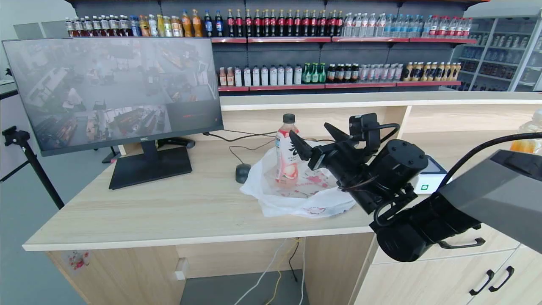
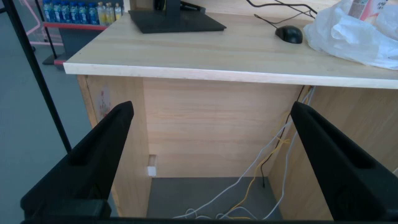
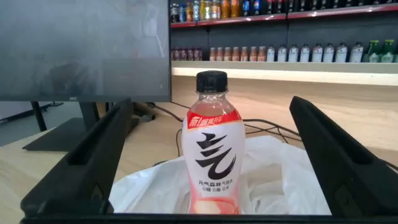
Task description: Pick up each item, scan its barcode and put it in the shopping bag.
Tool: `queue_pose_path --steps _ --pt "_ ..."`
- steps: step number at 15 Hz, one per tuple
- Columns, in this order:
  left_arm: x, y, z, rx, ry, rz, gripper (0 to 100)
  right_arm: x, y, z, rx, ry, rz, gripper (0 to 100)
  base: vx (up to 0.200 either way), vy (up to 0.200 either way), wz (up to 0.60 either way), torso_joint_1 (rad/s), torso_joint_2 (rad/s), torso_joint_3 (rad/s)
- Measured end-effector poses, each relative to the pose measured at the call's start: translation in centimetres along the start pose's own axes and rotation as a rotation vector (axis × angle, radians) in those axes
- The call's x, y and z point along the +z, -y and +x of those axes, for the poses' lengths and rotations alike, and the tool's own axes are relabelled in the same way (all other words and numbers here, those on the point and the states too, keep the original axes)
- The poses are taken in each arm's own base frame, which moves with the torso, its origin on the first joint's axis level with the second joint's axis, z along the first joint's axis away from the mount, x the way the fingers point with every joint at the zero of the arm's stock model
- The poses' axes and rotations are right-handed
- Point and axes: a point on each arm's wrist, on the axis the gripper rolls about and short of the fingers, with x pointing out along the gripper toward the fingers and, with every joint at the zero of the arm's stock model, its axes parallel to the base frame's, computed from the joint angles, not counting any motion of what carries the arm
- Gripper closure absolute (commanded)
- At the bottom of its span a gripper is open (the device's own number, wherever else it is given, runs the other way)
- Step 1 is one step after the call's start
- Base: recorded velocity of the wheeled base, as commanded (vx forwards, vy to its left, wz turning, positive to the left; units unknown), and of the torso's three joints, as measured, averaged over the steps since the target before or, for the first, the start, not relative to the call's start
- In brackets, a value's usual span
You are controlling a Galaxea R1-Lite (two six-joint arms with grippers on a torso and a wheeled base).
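Head view, monitor (image 1: 112, 91), mouse (image 1: 243, 172) beside bag (image 1: 296, 205)

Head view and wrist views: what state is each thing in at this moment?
shopping bag: crumpled, lying on the counter.
bottle: upright, cap on, standing on the shopping bag.
monitor: on, showing pictures.
right hand: open, facing the bottle, not gripping it.
left hand: open, empty, low in front of the counter.

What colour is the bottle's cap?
The bottle cap is black; the right wrist view shows it best.
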Motion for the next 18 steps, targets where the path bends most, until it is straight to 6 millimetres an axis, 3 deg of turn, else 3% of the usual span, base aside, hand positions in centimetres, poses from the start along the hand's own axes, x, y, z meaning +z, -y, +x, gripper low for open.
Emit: queue_pose_path --steps 4,7,14,18 --pt "0.0 0.0 0.0 0.000 0.000 0.000 0 0.7 0.0 -5.2 0.001 -0.123 -0.018 0 0.000 0.000 0.00 0.000 0.00 0.000" --pt "0.0 0.0 0.0 0.000 0.000 0.000 0 2.1 -0.2 -7.5 0.007 -0.147 -0.024 0 0.000 0.000 0.00 0.000 0.00 0.000" --pt "0.0 0.0 0.0 0.000 0.000 -0.002 0 3.1 -0.3 -9.5 0.009 -0.169 -0.020 0 0.000 0.000 0.00 0.000 0.00 0.000" --pt "0.0 0.0 0.0 0.000 0.000 -0.002 0 3.5 -0.5 -9.9 0.014 -0.166 -0.018 0 0.000 -0.200 0.00 0.002 0.00 0.005"
